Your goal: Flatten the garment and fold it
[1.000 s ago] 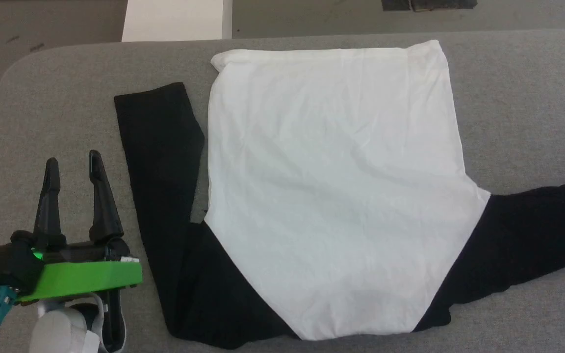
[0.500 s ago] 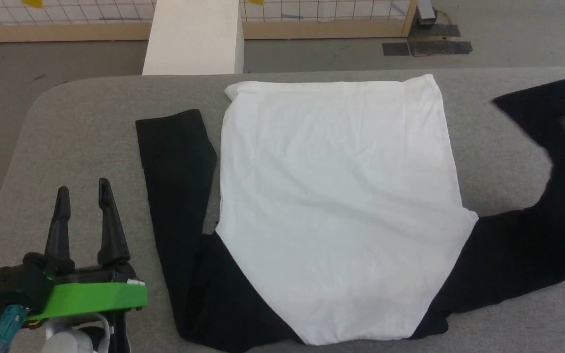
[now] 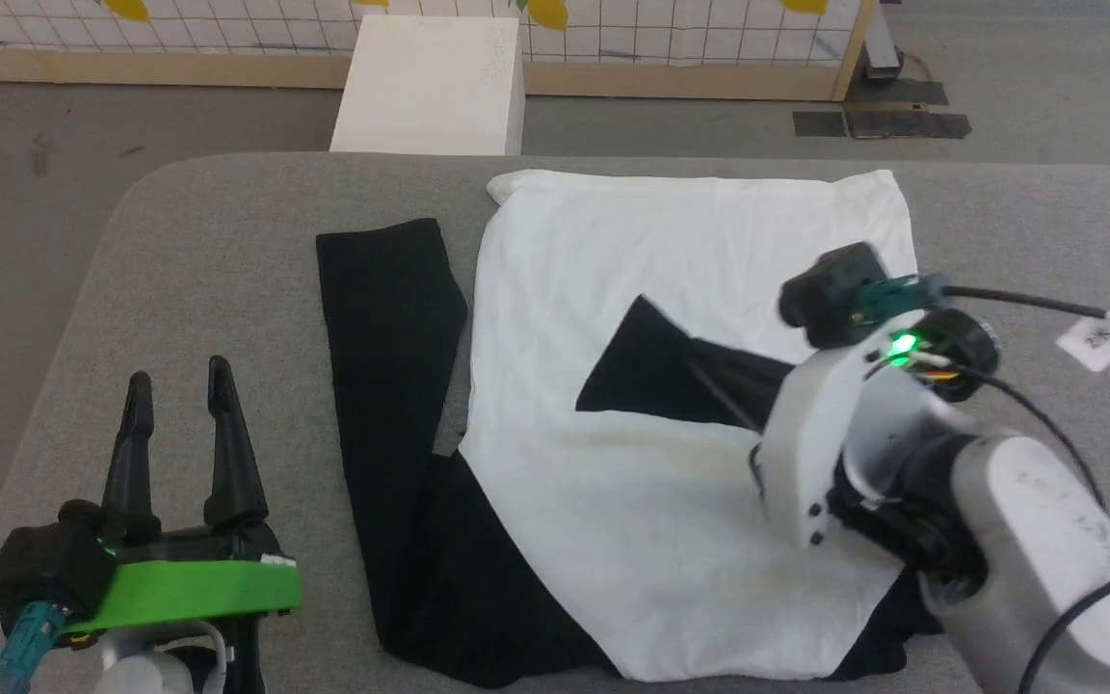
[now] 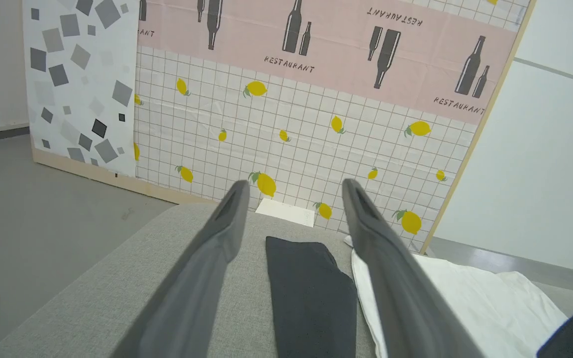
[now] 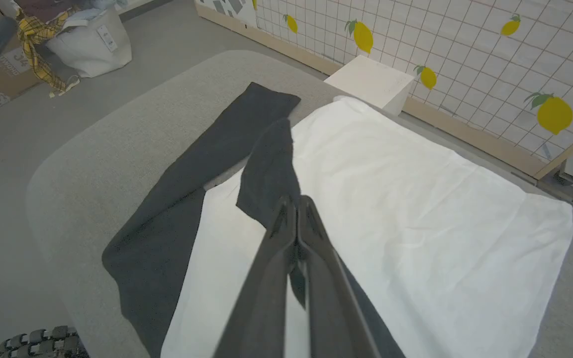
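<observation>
The garment (image 3: 671,501) lies flat on the grey table (image 3: 179,251), white body in the middle. Its left black sleeve (image 3: 386,366) runs straight along the body's left side. The right black sleeve (image 3: 656,371) is held across the white body, its cuff end near the centre. My right gripper (image 5: 294,203) is shut on this sleeve (image 5: 269,174) and holds it well above the cloth; in the head view the pale right wrist (image 3: 834,434) covers most of the fingers. My left gripper (image 3: 179,386) rests open over bare table, left of the left sleeve (image 4: 311,293), holding nothing.
A white box (image 3: 430,87) stands on the floor beyond the table's far edge, before a lemon-patterned grid panel (image 3: 671,29). A basket of clothes (image 5: 87,40) sits on the floor off the table's left end. Bare table surrounds the left gripper.
The head camera has tilted, so the whole picture has shifted down. My right gripper came in from the far right, carrying the right sleeve over the white body. The left gripper stayed put.
</observation>
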{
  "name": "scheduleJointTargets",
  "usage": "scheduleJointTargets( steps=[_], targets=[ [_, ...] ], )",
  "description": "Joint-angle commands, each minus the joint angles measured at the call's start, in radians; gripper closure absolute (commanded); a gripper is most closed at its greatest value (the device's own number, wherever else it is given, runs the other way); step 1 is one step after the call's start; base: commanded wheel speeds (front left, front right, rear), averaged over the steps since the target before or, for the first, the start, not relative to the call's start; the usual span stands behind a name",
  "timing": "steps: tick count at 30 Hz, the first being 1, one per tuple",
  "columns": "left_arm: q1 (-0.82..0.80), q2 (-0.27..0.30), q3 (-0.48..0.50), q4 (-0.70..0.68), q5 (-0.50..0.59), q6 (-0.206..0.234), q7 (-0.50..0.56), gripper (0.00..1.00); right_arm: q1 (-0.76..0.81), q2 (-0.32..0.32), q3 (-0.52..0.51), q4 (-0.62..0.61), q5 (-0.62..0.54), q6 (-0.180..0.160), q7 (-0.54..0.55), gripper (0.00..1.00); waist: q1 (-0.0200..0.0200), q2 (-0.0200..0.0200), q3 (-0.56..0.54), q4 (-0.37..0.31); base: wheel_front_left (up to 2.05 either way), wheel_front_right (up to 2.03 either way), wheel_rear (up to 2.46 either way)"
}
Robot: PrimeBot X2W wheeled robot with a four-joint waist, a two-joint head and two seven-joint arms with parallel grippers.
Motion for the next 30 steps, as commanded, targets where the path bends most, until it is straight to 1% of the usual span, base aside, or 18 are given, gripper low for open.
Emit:
scheduleJointTargets(
  steps=[1, 4, 10, 13, 14, 15, 18, 21, 25, 30],
  targets=[
    [0.009, -0.002, -0.004, 0.002, -0.016, 0.006, -0.005, 0.0, -0.017, 0.018, 0.031, 0.028, 0.008, -0.001, -0.013, 1.0, 0.0001, 0.0, 0.007, 0.012, 0.0, 0.0, 0.0],
    [0.005, -0.002, -0.008, 0.003, -0.022, 0.008, -0.005, 0.0, -0.038, 0.053, 0.113, 0.099, 0.016, -0.001, -0.033, 1.0, 0.0001, 0.0, 0.017, 0.025, 0.0, 0.0, 0.0],
    [-0.002, -0.002, -0.012, 0.005, -0.031, 0.011, -0.005, 0.0, -0.05, 0.096, 0.261, 0.242, 0.038, -0.001, -0.068, 1.0, 0.0001, 0.0, 0.034, 0.043, 0.0, 0.0, 0.0],
    [-0.004, -0.002, -0.015, 0.007, -0.035, 0.013, -0.005, 0.0, -0.049, 0.113, 0.319, 0.308, 0.054, -0.001, -0.09, 1.0, 0.0001, 0.0, 0.041, 0.049, 0.0, 0.0, 0.0],
    [-0.006, -0.002, -0.016, 0.008, -0.036, 0.013, -0.005, 0.0, -0.048, 0.121, 0.329, 0.327, 0.069, -0.001, -0.098, 0.67, 0.0001, 0.0, 0.045, 0.051, 0.0, 0.0, 0.0],
    [-0.007, -0.002, -0.017, 0.009, -0.036, 0.013, -0.005, 0.0, -0.051, 0.126, 0.334, 0.335, 0.079, -0.001, -0.108, 0.0, 0.0001, 0.0, 0.047, 0.053, 0.0, 0.0, 0.0],
    [-0.01, -0.002, -0.014, 0.011, -0.034, 0.012, -0.005, 0.0, -0.072, 0.136, 0.312, 0.341, 0.115, -0.001, -0.155, 0.0, 0.0001, 0.0, 0.051, 0.049, 0.0, 0.0, 0.0],
    [-0.011, -0.002, -0.007, 0.015, -0.031, 0.01, -0.005, 0.0, -0.094, 0.136, 0.231, 0.325, 0.143, -0.001, -0.21, 0.0, 0.0001, 0.0, 0.05, 0.041, 0.0, 0.0, 0.0],
    [-0.011, -0.002, -0.001, 0.028, -0.031, 0.009, -0.005, 0.0, -0.111, 0.113, 0.043, 0.299, 0.125, -0.001, -0.3, 0.0, 0.0001, 0.0, 0.04, 0.02, 0.0, 0.0, 0.0],
    [-0.008, -0.002, -0.002, 0.044, -0.024, 0.008, -0.005, 0.0, -0.066, 0.101, -0.233, 0.256, 0.051, -0.001, -0.405, 0.0, 0.0001, 0.0, 0.028, -0.003, 0.0, 0.0, 0.0]
  ],
)
